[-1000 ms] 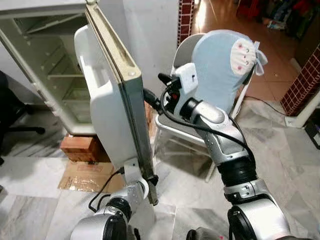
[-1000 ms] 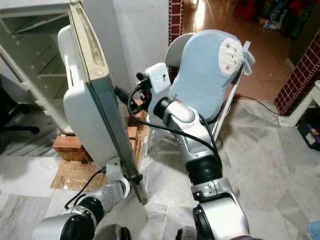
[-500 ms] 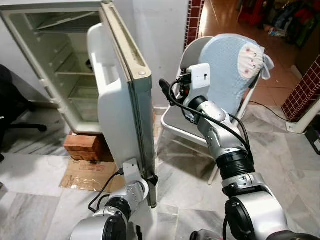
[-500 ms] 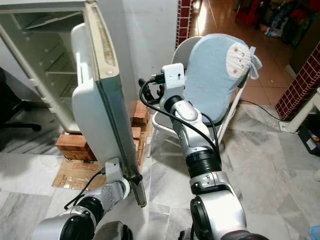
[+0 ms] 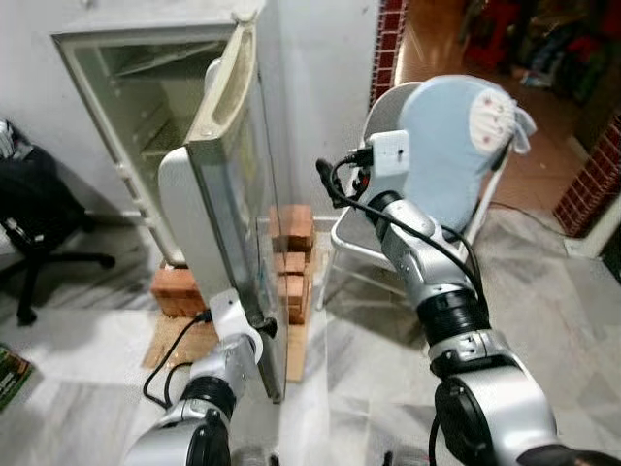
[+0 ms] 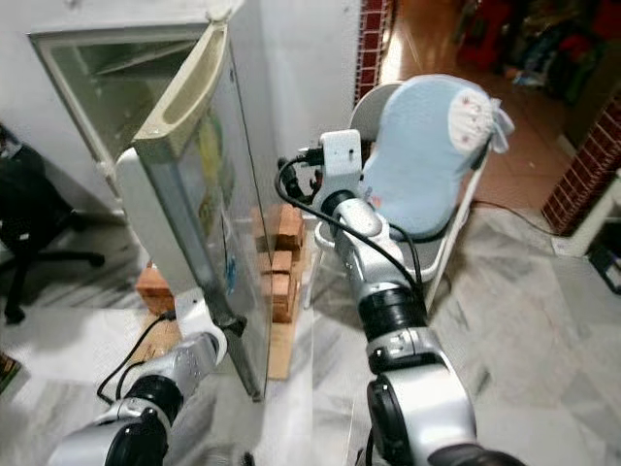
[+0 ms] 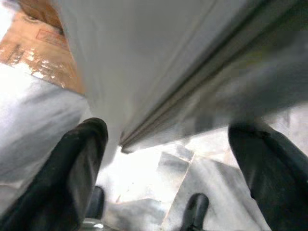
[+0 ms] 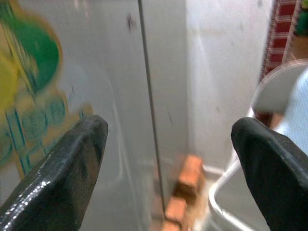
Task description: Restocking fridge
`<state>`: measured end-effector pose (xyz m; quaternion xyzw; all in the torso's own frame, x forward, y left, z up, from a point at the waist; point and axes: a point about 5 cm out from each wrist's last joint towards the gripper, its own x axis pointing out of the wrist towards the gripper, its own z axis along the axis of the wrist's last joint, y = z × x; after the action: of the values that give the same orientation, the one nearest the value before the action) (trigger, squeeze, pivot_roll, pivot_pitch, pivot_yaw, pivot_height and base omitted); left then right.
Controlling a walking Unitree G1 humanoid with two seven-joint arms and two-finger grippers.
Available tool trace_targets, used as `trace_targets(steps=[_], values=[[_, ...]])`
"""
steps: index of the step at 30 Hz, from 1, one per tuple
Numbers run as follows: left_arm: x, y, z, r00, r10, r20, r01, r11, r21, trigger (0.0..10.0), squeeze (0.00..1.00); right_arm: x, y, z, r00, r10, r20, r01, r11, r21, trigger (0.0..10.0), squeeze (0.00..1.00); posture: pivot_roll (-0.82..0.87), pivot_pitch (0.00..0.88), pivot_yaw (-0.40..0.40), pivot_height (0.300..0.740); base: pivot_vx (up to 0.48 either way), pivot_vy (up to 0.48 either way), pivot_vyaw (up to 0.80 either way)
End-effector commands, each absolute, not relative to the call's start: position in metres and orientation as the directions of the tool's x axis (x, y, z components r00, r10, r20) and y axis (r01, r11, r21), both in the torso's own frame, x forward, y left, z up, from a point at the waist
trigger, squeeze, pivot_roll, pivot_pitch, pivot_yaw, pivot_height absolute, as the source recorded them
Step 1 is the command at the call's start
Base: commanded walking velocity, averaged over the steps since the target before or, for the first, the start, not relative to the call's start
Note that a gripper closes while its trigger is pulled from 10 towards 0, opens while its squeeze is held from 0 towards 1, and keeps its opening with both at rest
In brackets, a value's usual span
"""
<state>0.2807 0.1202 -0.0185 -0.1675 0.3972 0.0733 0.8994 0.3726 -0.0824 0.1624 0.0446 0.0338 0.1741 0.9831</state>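
Note:
A white fridge (image 5: pixel 126 97) stands with its door (image 6: pixel 209 194) partly swung out; the shelves I can see inside look bare. My left gripper (image 5: pixel 266 328) is at the door's free side edge. In the left wrist view its fingers (image 7: pixel 72 168) are spread, with the door's upright free edge (image 7: pixel 192 96) between them. My right gripper (image 5: pixel 324 176) is raised beside the door's outer face, close to it, and is open (image 8: pixel 168 144). It faces a green and yellow sticker (image 8: pixel 29 91) on the door.
A white chair with a light-blue cover (image 5: pixel 451 146) stands right of the fridge. Stacked bricks (image 5: pixel 291 257) and cardboard (image 5: pixel 170 340) lie at the fridge's foot. A black office chair (image 5: pixel 39 218) is on the left and a brick pillar (image 5: pixel 592 165) on the far right.
The door has swung back toward the fridge body, so its outer face now shows. My left gripper stays at its free side edge. The camera has pulled back.

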Motion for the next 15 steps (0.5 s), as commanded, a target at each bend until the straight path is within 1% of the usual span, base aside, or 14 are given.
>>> trace_targets(steps=[1,4,8,13,15], values=[[0.284,0.129,-0.014,0.685,0.037,-0.728,-0.288,0.931,-0.224,10.0,0.0,0.374,-0.078,0.168,0.936,0.352,-0.03,-0.347,0.933,0.097,10.0,0.0,-0.06,0.0,0.061,0.74,0.0,0.244,0.0],[0.283,0.136,-0.011,0.71,0.058,-0.701,-0.3,0.926,-0.228,10.0,0.0,0.373,-0.078,0.165,0.935,0.353,-0.037,-0.348,0.932,0.098,10.0,0.0,-0.06,0.0,0.06,0.74,0.0,0.0,0.0],[0.28,0.138,-0.013,0.689,0.07,-0.721,-0.335,0.914,-0.231,10.0,0.0,0.373,-0.078,0.163,0.935,0.352,-0.043,-0.347,0.933,0.1,10.0,0.0,-0.06,0.0,0.058,0.74,0.0,0.0,0.0],[0.279,0.139,-0.01,0.7,0.083,-0.709,-0.338,0.914,-0.226,10.0,0.0,0.373,-0.078,0.161,0.935,0.352,-0.048,-0.346,0.933,0.099,10.0,0.0,-0.06,0.0,0.058,0.74,0.0,0.0,0.0],[0.278,0.148,-0.007,0.716,0.134,-0.685,-0.37,0.905,-0.21,10.0,0.0,0.373,-0.084,0.157,0.94,0.335,-0.059,-0.328,0.939,0.099,10.0,0.0,-0.06,0.0,0.059,0.74,0.0,0.0,0.0]])
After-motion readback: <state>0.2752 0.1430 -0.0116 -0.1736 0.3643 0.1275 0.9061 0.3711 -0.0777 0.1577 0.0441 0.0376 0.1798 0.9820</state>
